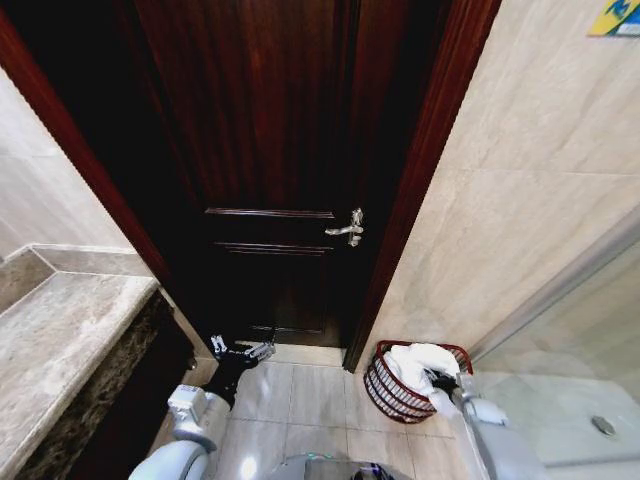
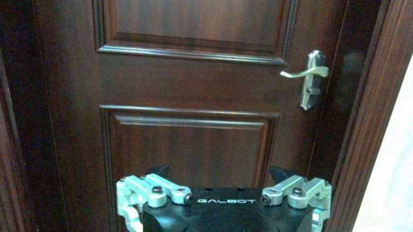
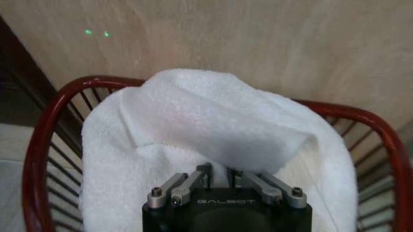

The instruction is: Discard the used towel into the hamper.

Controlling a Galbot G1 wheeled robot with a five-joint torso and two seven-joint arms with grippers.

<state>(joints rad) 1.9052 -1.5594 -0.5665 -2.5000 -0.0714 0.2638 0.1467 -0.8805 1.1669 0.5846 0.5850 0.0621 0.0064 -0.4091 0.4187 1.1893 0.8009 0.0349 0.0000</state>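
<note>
The white towel point(image 1: 415, 360) lies bunched in the round red-brown hamper point(image 1: 385, 395) on the floor by the tiled wall, right of the door. My right gripper point(image 1: 437, 380) hangs over the hamper's near side. In the right wrist view the towel point(image 3: 206, 125) drapes across the hamper rim point(image 3: 38, 140), and the right gripper point(image 3: 219, 171) is closing, its fingers around a fold of the cloth. My left gripper point(image 1: 243, 350) waits low in front of the door, open and holding nothing; the left wrist view shows the left gripper point(image 2: 219, 171) facing the door panel.
A dark wooden door point(image 1: 270, 150) with a silver lever handle point(image 1: 348, 229) stands shut straight ahead. A stone counter point(image 1: 60, 340) runs along the left. A glass shower panel point(image 1: 570, 330) is at the right. Pale floor tiles point(image 1: 300, 400) lie between the arms.
</note>
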